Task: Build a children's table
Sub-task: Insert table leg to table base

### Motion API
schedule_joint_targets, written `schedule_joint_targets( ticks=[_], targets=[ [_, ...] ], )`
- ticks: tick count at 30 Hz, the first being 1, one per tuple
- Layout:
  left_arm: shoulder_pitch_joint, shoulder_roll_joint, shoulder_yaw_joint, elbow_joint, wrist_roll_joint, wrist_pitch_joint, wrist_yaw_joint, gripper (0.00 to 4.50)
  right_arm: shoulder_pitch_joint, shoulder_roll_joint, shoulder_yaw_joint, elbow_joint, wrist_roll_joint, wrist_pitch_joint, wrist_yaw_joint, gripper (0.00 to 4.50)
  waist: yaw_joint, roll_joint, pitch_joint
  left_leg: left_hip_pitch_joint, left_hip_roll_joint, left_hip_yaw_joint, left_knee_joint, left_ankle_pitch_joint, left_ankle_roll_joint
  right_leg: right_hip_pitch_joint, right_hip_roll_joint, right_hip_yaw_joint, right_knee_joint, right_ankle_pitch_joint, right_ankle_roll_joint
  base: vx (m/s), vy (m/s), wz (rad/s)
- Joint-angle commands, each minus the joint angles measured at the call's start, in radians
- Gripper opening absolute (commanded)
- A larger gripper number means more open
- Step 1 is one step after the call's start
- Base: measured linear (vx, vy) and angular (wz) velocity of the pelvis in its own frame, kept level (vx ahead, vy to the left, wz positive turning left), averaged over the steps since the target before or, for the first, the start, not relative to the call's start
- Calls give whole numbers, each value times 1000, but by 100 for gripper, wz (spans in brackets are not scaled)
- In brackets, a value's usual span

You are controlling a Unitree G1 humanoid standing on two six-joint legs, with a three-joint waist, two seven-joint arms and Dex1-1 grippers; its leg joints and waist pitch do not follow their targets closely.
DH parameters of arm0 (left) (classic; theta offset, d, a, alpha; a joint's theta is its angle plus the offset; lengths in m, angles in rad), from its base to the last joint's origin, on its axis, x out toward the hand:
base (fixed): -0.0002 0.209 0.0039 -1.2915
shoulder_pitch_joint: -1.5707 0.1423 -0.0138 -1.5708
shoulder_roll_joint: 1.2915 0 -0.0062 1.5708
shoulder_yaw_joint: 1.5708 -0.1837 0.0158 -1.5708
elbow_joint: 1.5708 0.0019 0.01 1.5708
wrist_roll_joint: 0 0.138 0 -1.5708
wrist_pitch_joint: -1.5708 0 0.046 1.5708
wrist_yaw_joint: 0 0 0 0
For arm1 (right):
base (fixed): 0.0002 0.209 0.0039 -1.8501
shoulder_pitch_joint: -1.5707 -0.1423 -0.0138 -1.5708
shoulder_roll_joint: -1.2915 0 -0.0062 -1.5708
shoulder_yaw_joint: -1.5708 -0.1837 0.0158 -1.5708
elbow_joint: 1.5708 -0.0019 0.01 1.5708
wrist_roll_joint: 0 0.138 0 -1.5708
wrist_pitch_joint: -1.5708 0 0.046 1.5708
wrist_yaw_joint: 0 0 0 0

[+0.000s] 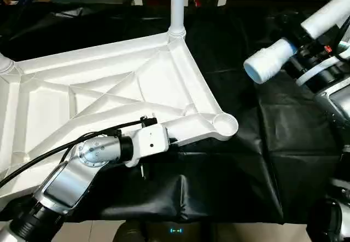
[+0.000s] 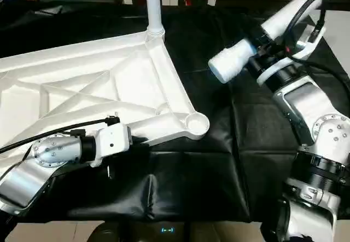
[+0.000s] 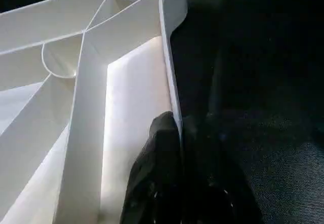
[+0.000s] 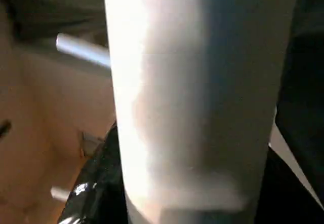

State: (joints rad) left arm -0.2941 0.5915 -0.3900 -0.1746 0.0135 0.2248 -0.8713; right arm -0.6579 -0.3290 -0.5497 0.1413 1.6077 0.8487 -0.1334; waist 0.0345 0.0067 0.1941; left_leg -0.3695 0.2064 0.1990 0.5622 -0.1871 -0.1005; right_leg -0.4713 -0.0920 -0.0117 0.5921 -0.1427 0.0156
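A: Where's the tabletop (image 1: 109, 94) and which way up?

B: Upside down on the black-draped work table (image 1: 246, 165), X-ribbed underside facing up. Long axis runs from the robot's left toward the middle of the work table. Its near right corner, with an empty round corner socket (image 1: 225, 125), sits about midway between the work table's front and back edges.

A: Any legs in?

B: One fitted leg (image 1: 177, 4) stands upright in the far right corner socket. Another fitted leg (image 1: 4, 62) sits in the far left corner, only its base visible.

A: Left gripper (image 3: 174, 133)?

B: Clenched on the tabletop's near rim, just left of the empty socket. In the left wrist view one black finger lies inside the rim wall, the other outside against the black cloth, wall pinched between them.

A: Right gripper (image 2: 262, 53)?

B: Grasping a loose leg (image 2: 257, 39), held in the air above the work table's right side, well apart from the tabletop. Long axis is tilted: lower open end points down-left toward the tabletop, other end rises up-right out of frame. The jaws hold it a little above the lower end; in the right wrist view the tube lies straight across the fingers.
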Motion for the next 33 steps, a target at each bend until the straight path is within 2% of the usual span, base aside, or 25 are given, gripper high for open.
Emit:
schedule_joint_targets(
  ticks=[1, 7, 11, 16, 17, 18, 19, 20, 21, 22, 23, 24, 25, 26, 27, 28, 29, 30, 31, 32, 33],
  targets=[
    [50, 15, -83, 63, 24, 15, -61, 0, -18, 2, -24, -11, 62, -16, -65, 187, -10, -16, -55, 6, -12, 12, -60, -140, 21, 53, 2, 18, -66, -240, -142, 0, 0, 0],
    [54, 17, -80, 57, 26, 15, -68, 0, -73, 67, -70, -17, 213, -145, -309, 187, -11, -14, -51, 6, -12, 12, -64, -170, -4, 47, 2, 17, -71, -272, -108, 0, 0, 0],
    [57, 18, -81, 54, 27, 14, -70, 0, -88, 85, -81, -31, 262, -189, -385, 187, -11, -14, -53, 3, -14, 13, -65, -155, -7, 51, 5, 18, -66, -226, -105, 0, 0, 0],
    [59, 16, -84, 52, 28, 14, -71, 0, -91, 75, -80, -33, 287, -195, -422, 187, -11, -13, -56, 1, -15, 14, -64, -138, -6, 55, 7, 18, -62, -180, -107, 0, 0, 0],
    [59, 14, -84, 52, 28, 10, -70, 0, -84, 52, -70, -29, 272, -167, -403, 187, -11, -16, -57, -1, -16, 14, -64, -139, -5, 57, 8, 18, -62, -180, -107, 0, 0, 0],
    [60, 14, -84, 52, 28, 7, -70, 0, -78, 34, -59, -28, 259, -145, -386, 187, -10, -14, -57, -1, -16, 13, -64, -138, -7, 58, 8, 17, -62, -182, -107, 0, 0, 0],
    [62, 12, -84, 51, 28, 3, -69, 0, -54, -26, -7, -51, 182, -66, -282, 187, -9, -14, -58, 0, -16, 14, -64, -136, -7, 58, 8, 18, -63, -180, -107, 0, 0, 0],
    [65, 10, -84, 52, 26, -8, -69, 0, -20, -91, 66, -103, 67, -5, -143, 187, -6, -14, -60, 0, -16, 13, -61, -125, -6, 63, 10, 17, -61, -159, -108, 0, 0, 0],
    [67, 8, -83, 52, 22, -16, -70, 0, 10, -141, 127, -149, -26, 33, -36, 187, -5, -15, -61, -5, -15, 12, -60, -119, -3, 64, 11, 16, -59, -146, -105, 0, 0, 0],
    [72, 4, -82, 47, 16, -20, -72, 0, 46, -196, 204, -204, -117, 45, 70, 187, 0, -20, -62, -19, -18, 8, -59, -93, 7, 76, 8, 15, -59, -124, -86, 0, 0, 0],
    [73, 3, -83, 46, 15, -20, -73, 0, 52, -205, 217, -214, -132, 42, 88, 187, 2, -20, -63, -17, -16, 9, -59, -89, 8, 75, 4, 16, -61, -135, -82, 0, 0, 0],
    [77, 0, -83, 40, 11, -20, -73, 0, 81, -246, 277, -258, -198, 26, 172, 186, 0, -23, -63, -17, -14, 10, -59, -100, 19, 72, 2, 16, -64, -164, -87, 0, 0, 0],
    [81, -8, -84, 27, 1, -23, -75, 0, 147, -358, 431, -337, -369, -71, 381, 186, 2, -22, -63, -16, -13, 10, -57, -113, 23, 71, 0, 15, -67, -192, -87, 0, 0, 0],
    [83, -11, -84, 25, -1, -25, -74, 0, 167, -389, 473, -355, -417, -106, 441, 186, 6, -23, -58, -14, -8, 11, -59, -135, 29, 68, -4, 18, -76, -251, -79, 0, 0, 0],
    [83, -11, -84, 25, -1, -25, -74, 0, 170, -393, 479, -358, -424, -110, 450, 186, 6, -26, -62, -15, -6, 9, -58, -138, 35, 69, -7, 19, -74, -263, -84, 0, 0, 0],
    [83, -14, -85, 21, -5, -28, -75, 0, 190, -396, 496, -367, -449, -143, 477, 186, 4, -23, -63, -10, -4, 10, -58, -131, 50, 62, -9, 20, -75, -280, -109, 0, 0, 0],
    [84, -16, -85, 17, -6, -32, -75, 0, 210, -400, 514, -376, -470, -170, 512, 186, 4, -20, -67, -7, -2, 10, -57, -126, 57, 62, -9, 21, -72, -266, -122, 0, 0, 0],
    [84, -18, -86, 15, -6, -35, -75, 0, 221, -399, 520, -380, -484, -182, 536, 186, 4, -20, -67, -3, 0, 12, -55, -97, 72, 61, -6, 22, -67, -209, -152, 0, 0, 0],
    [84, -18, -86, 15, -6, -35, -75, 0, 221, -399, 520, -380, -484, -182, 536, 186, 4, -20, -68, -2, -1, 14, -53, -86, 80, 61, -4, 23, -65, -181, -165, 0, 0, 0],
    [85, -20, -86, 12, -8, -38, -77, 0, 246, -407, 544, -384, -530, -221, 577, 186, 4, -18, -72, -1, -1, 13, -52, -54, 94, 66, -2, 23, -55, -115, -191, 0, 0, 0],
    [85, -21, -86, 12, -9, -43, -78, 0, 269, -415, 568, -389, -587, -260, 629, 186, 5, -17, -73, -2, 0, 13, -50, -45, 101, 67, -2, 22, -53, -88, -202, 0, 0, 0]
  ],
)
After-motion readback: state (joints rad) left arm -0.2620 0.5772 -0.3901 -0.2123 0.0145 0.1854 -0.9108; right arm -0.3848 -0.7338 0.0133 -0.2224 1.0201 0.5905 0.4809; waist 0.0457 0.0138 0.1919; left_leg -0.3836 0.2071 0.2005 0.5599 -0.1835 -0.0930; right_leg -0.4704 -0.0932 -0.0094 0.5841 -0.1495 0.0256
